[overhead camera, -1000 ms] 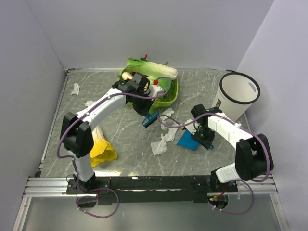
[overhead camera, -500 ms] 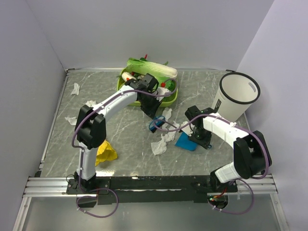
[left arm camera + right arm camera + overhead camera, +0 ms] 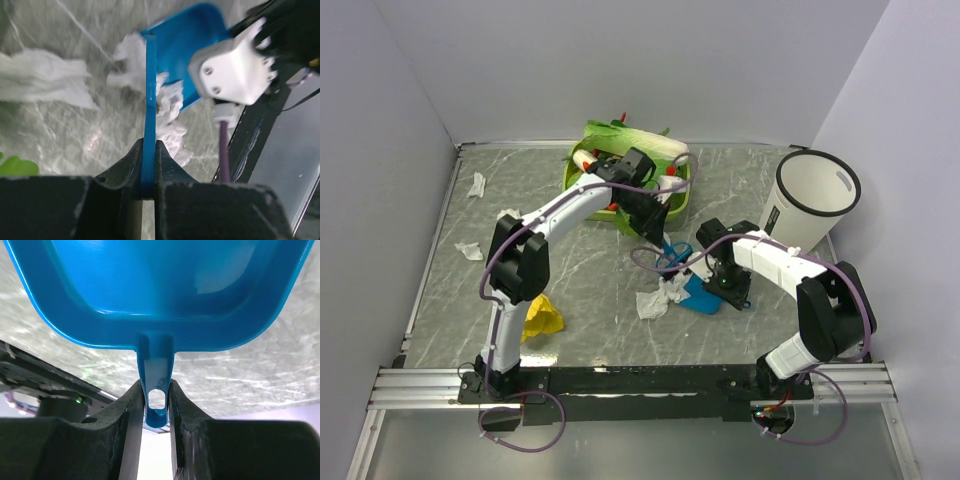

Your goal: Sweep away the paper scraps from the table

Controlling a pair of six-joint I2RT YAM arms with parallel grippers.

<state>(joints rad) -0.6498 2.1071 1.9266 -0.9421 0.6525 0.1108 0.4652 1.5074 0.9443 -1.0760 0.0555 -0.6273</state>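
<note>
While left gripper (image 3: 148, 162) clamps blue tool (image 3: 150, 85), right gripper (image 3: 156, 395) grips dustpan (image 3: 150, 285) near paper scraps (image 3: 131, 52).

A white bin (image 3: 802, 222) with a black rim stands upright at 2 o'clock. At 12 o'clock a green tray (image 3: 677, 207) holds a napa cabbage (image 3: 638, 142). A yellow leafy vegetable (image 3: 542, 318) lies at 7 o'clock. Near centre, a blue dustpan (image 3: 704, 297) (image 3: 155, 280) sits toward 4 o'clock, with a thin blue tool (image 3: 672, 250) (image 3: 149, 100) just beside it.
</note>
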